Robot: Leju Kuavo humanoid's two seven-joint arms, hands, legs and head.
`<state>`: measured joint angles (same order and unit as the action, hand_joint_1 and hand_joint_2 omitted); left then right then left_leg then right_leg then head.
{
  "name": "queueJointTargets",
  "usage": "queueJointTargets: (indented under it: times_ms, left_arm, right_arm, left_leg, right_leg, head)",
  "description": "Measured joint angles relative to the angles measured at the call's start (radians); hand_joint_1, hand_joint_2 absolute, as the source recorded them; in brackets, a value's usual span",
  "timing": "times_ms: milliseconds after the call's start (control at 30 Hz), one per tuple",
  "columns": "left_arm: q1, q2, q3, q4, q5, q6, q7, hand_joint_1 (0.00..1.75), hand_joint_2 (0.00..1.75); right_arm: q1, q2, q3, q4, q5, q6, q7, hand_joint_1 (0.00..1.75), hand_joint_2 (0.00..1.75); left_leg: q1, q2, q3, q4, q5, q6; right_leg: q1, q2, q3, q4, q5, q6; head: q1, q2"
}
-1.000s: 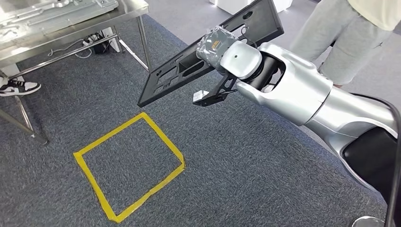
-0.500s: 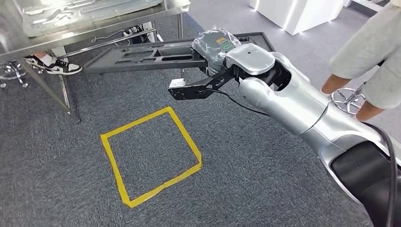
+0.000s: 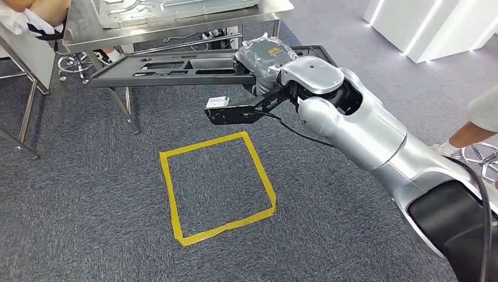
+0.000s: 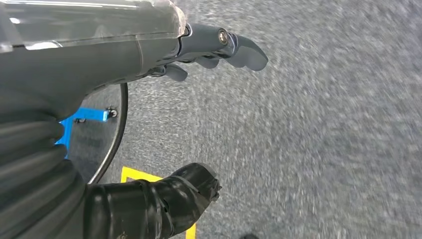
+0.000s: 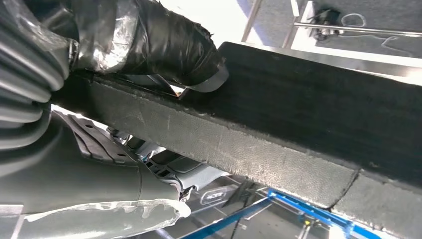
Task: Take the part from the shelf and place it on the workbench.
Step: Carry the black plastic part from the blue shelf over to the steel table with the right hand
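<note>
Fingers [image 5: 149, 45] of the right hand [image 3: 265, 59] clamp the part [image 3: 176, 66], now flat at upper middle, at about the same height as before. Left hand [image 4: 214, 47] hangs with fingers loosely curled, holding nothing. The part is still being carried.

**Taped square on grey carpet, people at the edges**

Grey carpet [image 3: 88, 205] covers the floor. Below the right hand [image 3: 267, 59], nearer the camera, a square outline of yellow tape [image 3: 169, 194] is stuck to the carpet. Far to the hand's right and beyond it stands a white block [image 3: 434, 29] with lit edges. Well to the right and nearer, a person's bare leg [image 3: 470, 132] comes in from the edge, just beside a chrome stool base [image 3: 478, 155]. Far to the hand's left, part of another person [image 3: 29, 17] shows, with something black and white on it, and a second chrome stool base [image 3: 73, 59] stands near. Just beyond the hand, cables [image 3: 220, 35] lie on the floor.
</note>
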<state>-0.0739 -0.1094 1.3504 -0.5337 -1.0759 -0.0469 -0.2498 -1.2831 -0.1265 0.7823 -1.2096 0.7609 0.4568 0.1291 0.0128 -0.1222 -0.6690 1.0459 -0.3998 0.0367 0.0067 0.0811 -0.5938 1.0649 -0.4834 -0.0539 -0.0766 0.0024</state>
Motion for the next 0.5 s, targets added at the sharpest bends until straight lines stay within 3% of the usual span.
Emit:
queueJointTargets:
  times_ms: [33,67,100,133,200,267,333,367,433,500]
  left_arm:
    - [0.001,-0.002,0.000,-0.001,0.000,0.000,0.001,0.00,1.75]
    - [0.002,-0.002,0.000,-0.003,0.001,-0.001,0.001,0.00,1.75]
    - [0.003,0.000,0.000,-0.004,0.002,-0.001,0.002,0.00,1.75]
    - [0.004,-0.001,0.000,-0.004,0.002,-0.001,0.002,0.00,1.75]
    - [0.002,-0.002,0.000,-0.005,0.003,-0.001,0.003,0.00,1.75]
    - [0.000,-0.002,0.000,-0.006,0.004,-0.002,0.003,0.00,1.75]
    - [0.000,-0.001,0.000,-0.006,0.004,-0.002,0.004,0.00,1.75]
    - [0.000,-0.001,0.000,-0.006,0.004,-0.002,0.004,0.00,1.75]
    - [0.001,0.001,0.000,-0.006,0.005,-0.002,0.004,0.00,1.75]
    - [0.000,0.002,0.000,-0.006,0.005,-0.002,0.005,0.00,1.75]
  right_arm:
    - [-0.001,0.000,-0.001,-0.001,0.000,0.000,-0.001,1.75,1.75]
    - [-0.003,0.000,-0.001,-0.002,0.000,0.001,-0.001,1.75,1.75]
    - [-0.004,0.001,-0.001,-0.003,0.000,0.001,-0.001,1.75,1.75]
    - [-0.004,0.002,-0.001,-0.004,0.000,0.001,-0.001,1.75,1.75]
    - [-0.007,0.004,-0.001,-0.006,0.000,0.002,-0.001,1.75,1.75]
    - [-0.009,0.004,-0.001,-0.007,0.000,0.002,-0.002,1.75,1.75]
    - [-0.006,0.004,-0.001,-0.006,-0.001,0.003,-0.003,1.75,1.75]
    - [-0.005,0.004,-0.001,-0.005,-0.002,0.003,-0.003,1.75,1.75]
    - [-0.005,0.004,-0.001,-0.004,-0.002,0.004,-0.004,1.75,1.75]
    - [-0.007,0.004,-0.001,-0.003,-0.002,0.003,-0.004,1.75,1.75]
  left_leg:
    - [0.006,-0.011,-0.004,-0.003,0.004,-0.006]
    - [0.008,-0.023,-0.006,-0.008,0.009,-0.014]
    - [0.011,-0.031,-0.008,-0.011,0.013,-0.021]
    - [0.007,-0.024,-0.010,-0.010,0.011,-0.026]
    - [0.000,0.034,-0.035,0.045,-0.025,-0.034]
    - [0.002,0.096,-0.088,0.162,-0.089,-0.043]
    - [0.012,0.115,-0.120,0.236,-0.114,-0.054]
    - [0.017,0.121,-0.108,0.221,-0.101,-0.060]
    - [0.024,0.150,-0.038,0.103,-0.049,-0.072]
    - [0.022,0.185,0.016,0.012,-0.024,-0.068]
  right_leg:
    - [0.003,0.008,0.005,-0.015,0.002,-0.006]
    - [0.007,0.000,0.006,-0.022,0.006,-0.008]
    - [0.002,-0.015,0.012,-0.036,0.013,-0.007]
    - [-0.001,-0.030,0.020,-0.052,0.020,-0.005]
    - [-0.011,-0.062,0.036,-0.084,0.036,-0.001]
    - [-0.008,-0.091,0.040,-0.090,0.039,0.001]
    - [-0.011,-0.124,0.038,-0.087,0.036,0.008]
    - [-0.014,-0.139,0.037,-0.082,0.032,0.013]
    - [-0.020,-0.167,0.035,-0.065,0.019,0.028]
    - [-0.016,-0.190,0.031,-0.043,0.002,0.045]
  head:
    - [0.000,0.000]
    - [0.000,0.000]
    - [0.002,0.000]
    - [0.001,0.000]
    - [-0.002,0.000]
    - [-0.005,0.000]
    - [-0.005,0.000]
    - [-0.005,0.000]
    - [-0.005,0.000]
    - [-0.005,0.000]
